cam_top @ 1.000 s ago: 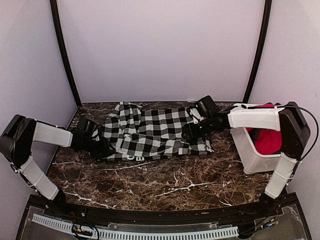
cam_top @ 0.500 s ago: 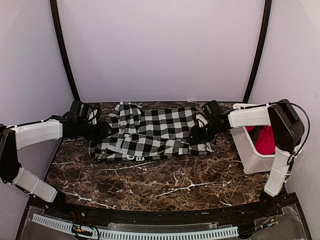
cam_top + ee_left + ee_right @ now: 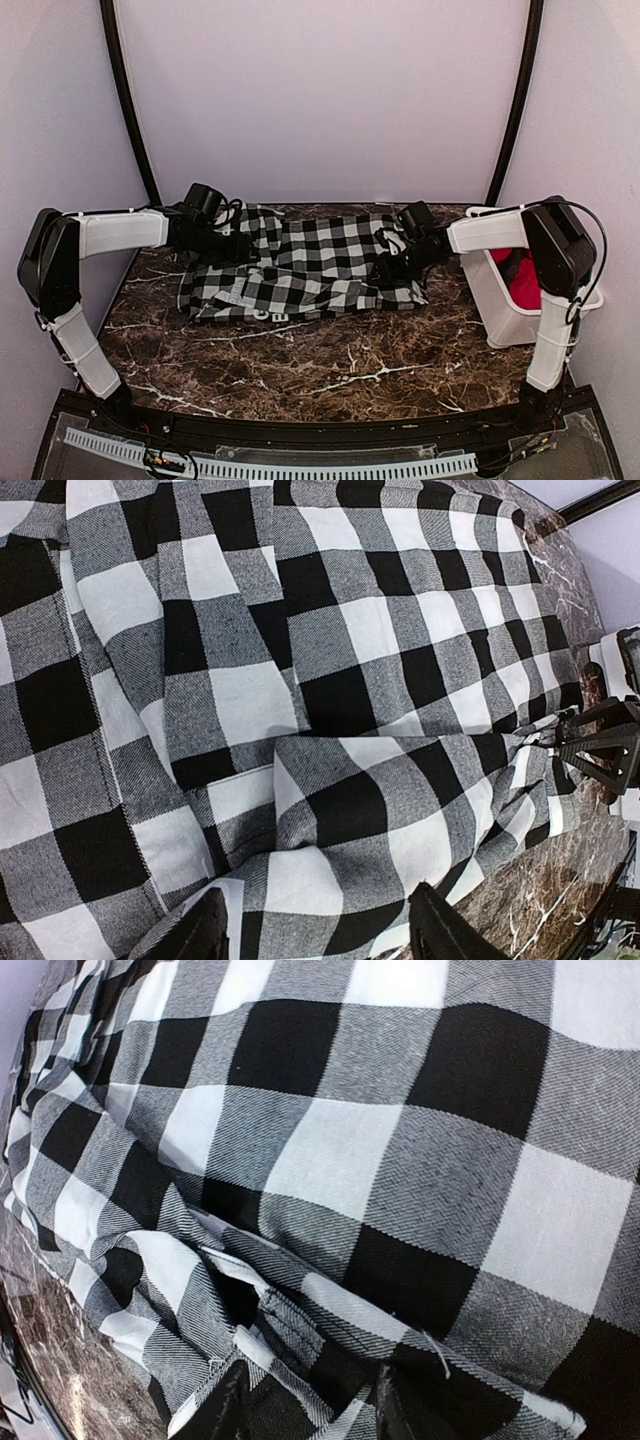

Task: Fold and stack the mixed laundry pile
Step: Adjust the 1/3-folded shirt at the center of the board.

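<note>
Both tools sit on the checked garment (image 3: 310,265); left tool (image 3: 325,925) released; right tool (image 3: 305,1400) straddles a fold, grip unclear.

Rumpled checked garment (image 3: 310,265) (red garment (image 3: 522,285) apart)

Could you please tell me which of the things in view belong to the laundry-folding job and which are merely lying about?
Belonging to the job:
checked garment
red garment

Merely there:
white bin, holding the red garment
marble table, under the checked garment
</note>
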